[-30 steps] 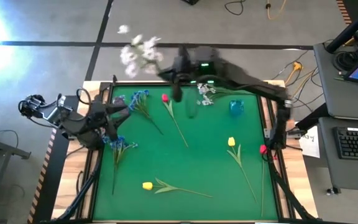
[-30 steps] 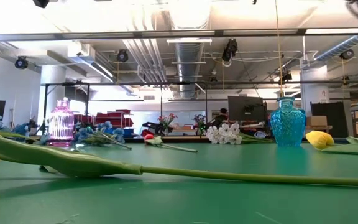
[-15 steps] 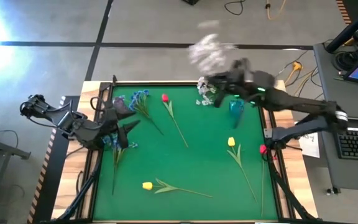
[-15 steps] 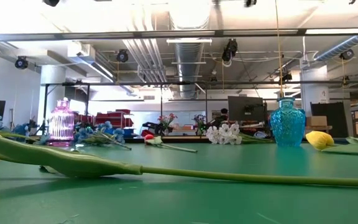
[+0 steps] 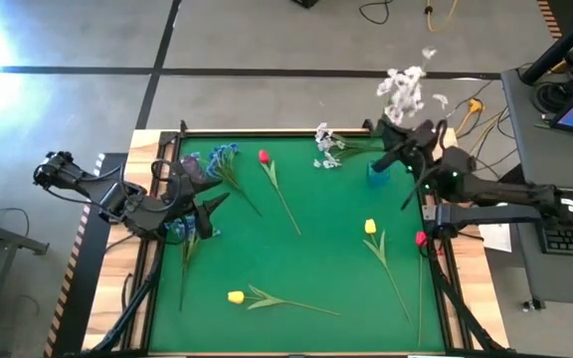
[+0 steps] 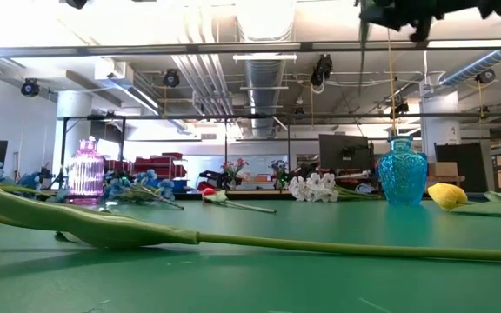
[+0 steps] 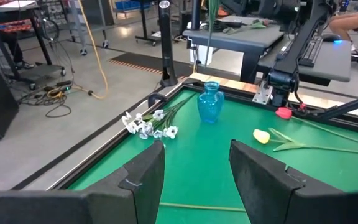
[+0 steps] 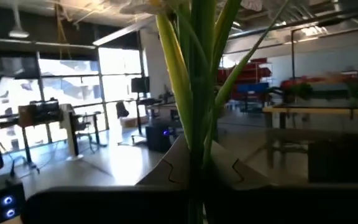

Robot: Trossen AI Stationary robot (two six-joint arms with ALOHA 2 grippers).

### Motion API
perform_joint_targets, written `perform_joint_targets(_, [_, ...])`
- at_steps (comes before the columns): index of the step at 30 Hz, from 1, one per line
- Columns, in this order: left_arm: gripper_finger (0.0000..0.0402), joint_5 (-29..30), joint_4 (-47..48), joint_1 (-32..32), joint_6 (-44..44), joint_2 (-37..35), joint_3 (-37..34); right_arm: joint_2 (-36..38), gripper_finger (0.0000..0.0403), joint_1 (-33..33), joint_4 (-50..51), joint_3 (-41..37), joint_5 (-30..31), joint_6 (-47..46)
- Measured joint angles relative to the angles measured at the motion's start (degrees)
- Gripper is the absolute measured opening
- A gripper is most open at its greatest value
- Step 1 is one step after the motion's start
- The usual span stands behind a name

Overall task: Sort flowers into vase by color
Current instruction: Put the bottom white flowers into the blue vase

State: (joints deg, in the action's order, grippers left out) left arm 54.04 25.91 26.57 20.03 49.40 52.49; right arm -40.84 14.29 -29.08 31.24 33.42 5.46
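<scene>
The right gripper (image 5: 403, 151) hovers above the far right corner of the green worktop (image 5: 306, 259), near the blue vase (image 5: 378, 171), with its fingers (image 8: 229, 171) pressed together on the green stems of a white spray (image 5: 404, 88) whose blossoms point away beyond the worktop's far edge; in the right wrist view the stems (image 8: 194, 81) rise straight from between the fingers. In the low view the stem's lower end (image 6: 361, 39) hangs high up and to the left of the vase's mouth without reaching it. The left gripper (image 5: 202, 204) waits at the left edge of the worktop, its fingers (image 7: 142, 180) partly apart and holding nothing, just beside a blue cluster (image 5: 189, 231). A second blue cluster (image 5: 219, 154) lies near the far left corner, close to the pink vase (image 6: 85, 171). A second white spray (image 5: 326, 149) lies at the far edge, just left of the blue vase. A red tulip (image 5: 264, 157) lies between the blue cluster and that spray; another red tulip (image 5: 421, 239) lies at the right edge. One yellow tulip (image 5: 370, 227) lies right of centre, another yellow tulip (image 5: 236, 296) near the front.
</scene>
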Motion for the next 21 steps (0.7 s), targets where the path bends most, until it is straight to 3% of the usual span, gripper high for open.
perform_joint_targets(14, [0.0171,0.02,0.00,0.00,0.02,1.92,0.00,7.41,0.0012,-0.01,1.85,-7.17,11.77,5.06])
perform_joint_targets(21, [0.0171,0.01,-0.01,0.00,0.02,2.45,0.00,7.37,0.0012,-0.01,3.10,-7.51,12.62,5.63])
